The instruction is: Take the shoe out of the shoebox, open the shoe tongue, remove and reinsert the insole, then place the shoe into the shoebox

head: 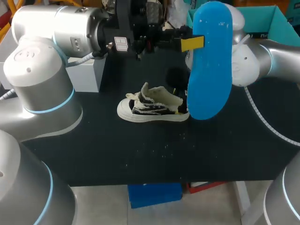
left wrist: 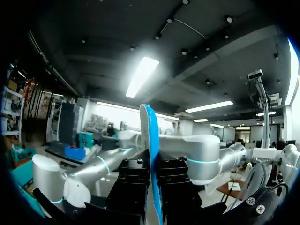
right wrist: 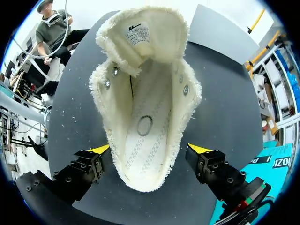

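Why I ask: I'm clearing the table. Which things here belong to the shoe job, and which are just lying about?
Belongs to the job:
- shoe, tongue pulled open
- blue insole, held up by the left gripper
- teal shoebox

Just lying about:
- grey box, behind the shoe

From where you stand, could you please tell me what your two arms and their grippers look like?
Both arms are thick rounded tubes of white and silver-grey with thin light-blue rings at the joints: left arm, right arm. A white coiled cable hangs by the right one. The left gripper and right gripper are black blocks studded with screws, their fingers ending in bright yellow tips.
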